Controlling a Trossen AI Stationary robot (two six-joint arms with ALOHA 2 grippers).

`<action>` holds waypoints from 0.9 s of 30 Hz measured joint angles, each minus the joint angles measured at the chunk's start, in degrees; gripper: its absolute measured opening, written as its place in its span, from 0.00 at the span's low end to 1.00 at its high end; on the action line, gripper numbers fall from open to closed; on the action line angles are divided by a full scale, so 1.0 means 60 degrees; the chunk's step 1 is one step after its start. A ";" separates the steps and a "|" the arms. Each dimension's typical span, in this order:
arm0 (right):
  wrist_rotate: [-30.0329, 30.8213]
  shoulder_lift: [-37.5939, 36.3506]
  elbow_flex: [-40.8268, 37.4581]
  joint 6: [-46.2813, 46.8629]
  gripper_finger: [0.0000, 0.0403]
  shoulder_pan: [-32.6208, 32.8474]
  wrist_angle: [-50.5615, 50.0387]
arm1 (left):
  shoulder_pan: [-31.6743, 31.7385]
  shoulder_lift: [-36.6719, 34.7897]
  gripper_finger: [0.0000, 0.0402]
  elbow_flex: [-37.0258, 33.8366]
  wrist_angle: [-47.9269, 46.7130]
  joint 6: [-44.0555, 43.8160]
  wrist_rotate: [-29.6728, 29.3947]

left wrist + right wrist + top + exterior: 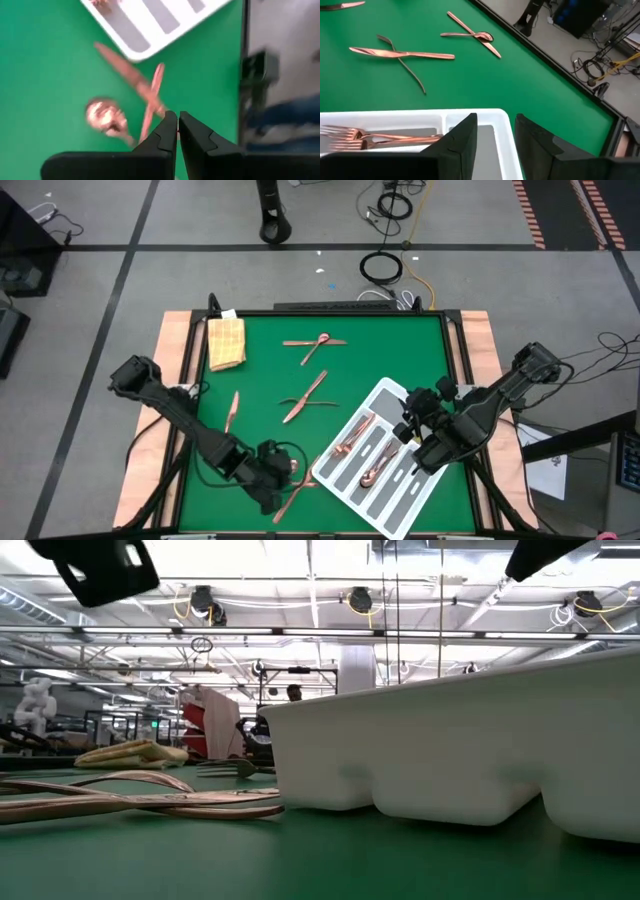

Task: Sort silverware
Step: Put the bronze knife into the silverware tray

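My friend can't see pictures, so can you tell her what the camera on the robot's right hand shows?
The right gripper hangs open over a corner of the white tray, which holds two copper forks. Farther off on the green table, a knife crossed with a fork and a knife crossed with a spoon wait unsorted.

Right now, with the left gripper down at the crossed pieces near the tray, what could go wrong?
1. The left gripper looks shut at a knife that crosses a second piece with a spoon beside it; lifting one may drag or flick the others.
2. This pile lies close to the tray corner, so a lifted piece might knock it.
3. The right gripper hangs open above the tray, where both arms could meet.
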 joint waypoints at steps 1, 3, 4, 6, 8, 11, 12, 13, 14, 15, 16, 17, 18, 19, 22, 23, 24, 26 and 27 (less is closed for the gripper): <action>0.0007 0.0000 -0.0002 -0.0035 0.30 0.0000 0.0000 | 0.0050 0.0134 0.06 0.0000 0.0457 -0.0367 0.0006; 0.0003 0.0000 -0.0002 -0.0054 0.30 0.0000 0.0000 | 0.0130 0.0433 0.06 0.0000 0.1112 -0.1074 0.0024; 0.0003 0.0000 -0.0002 -0.0056 0.30 0.0000 -0.0002 | 0.0150 0.0602 0.06 0.0018 0.1233 -0.1363 0.0061; 0.0003 0.0001 -0.0002 -0.0074 0.30 0.0038 -0.0001 | 0.0173 0.1037 0.06 0.0178 0.1308 -0.1968 0.0113; 0.0003 0.0004 -0.0002 -0.0153 0.30 0.0058 -0.0004 | 0.0175 0.1404 0.06 0.0308 0.1288 -0.2669 0.0214; -0.0016 0.0004 -0.0002 -0.0374 0.30 0.0123 -0.0004 | 0.0171 0.1942 0.06 0.0477 0.1424 -0.3575 0.0568; 0.0000 0.0004 -0.0002 -0.0415 0.30 0.0128 -0.0004 | 0.0153 0.2096 0.06 0.0499 0.1346 -0.3764 0.0645; 0.0006 0.0004 -0.0002 -0.0449 0.30 0.0150 -0.0004 | 0.0153 0.2244 0.06 0.0534 0.1321 -0.3968 0.0739; 0.0000 0.0004 -0.0002 -0.0471 0.30 0.0171 -0.0004 | 0.0149 0.2361 0.06 0.0558 0.1295 -0.4170 0.0821; 0.0000 0.0004 -0.0002 -0.0471 0.30 0.0183 -0.0004 | 0.0150 0.2440 0.06 0.0578 0.1189 -0.4355 0.0934; 0.0003 0.0004 -0.0002 -0.0436 0.30 0.0186 -0.0005 | 0.0153 0.2489 0.06 0.0610 0.1123 -0.4499 0.1032; -0.0001 0.0004 -0.0002 -0.0374 0.30 0.0189 -0.0004 | 0.0153 0.2556 0.06 0.0681 0.1136 -0.4559 0.1061; -0.0015 0.0004 -0.0002 -0.0287 0.30 0.0189 0.0000 | 0.0153 0.2602 0.06 0.0770 0.1082 -0.4658 0.1079; -0.0018 0.0004 -0.0002 -0.0259 0.30 0.0189 -0.0003 | 0.0153 0.2626 0.06 0.0856 0.0814 -0.4734 0.1078; -0.0013 0.0006 -0.0002 -0.0231 0.30 0.0186 0.0000 | 0.0153 0.2677 0.06 0.1173 0.0047 -0.4718 0.1060; -0.0004 0.0007 -0.0002 -0.0155 0.30 0.0186 -0.0004 | 0.0153 0.2677 0.06 0.1263 -0.0250 -0.4686 0.1053; 0.0003 0.0006 -0.0002 -0.0061 0.30 0.0186 -0.0004 | 0.0153 0.2677 0.06 0.1373 -0.0584 -0.4680 0.1052; -0.0004 0.0007 -0.0002 0.0034 0.30 0.0186 0.0000 | 0.0153 0.2684 0.06 0.1655 -0.1029 -0.4601 0.1140; -0.0007 0.0007 -0.0002 0.0055 0.30 0.0186 -0.0004 | 0.0135 0.2684 0.06 0.1867 -0.1237 -0.4502 0.1178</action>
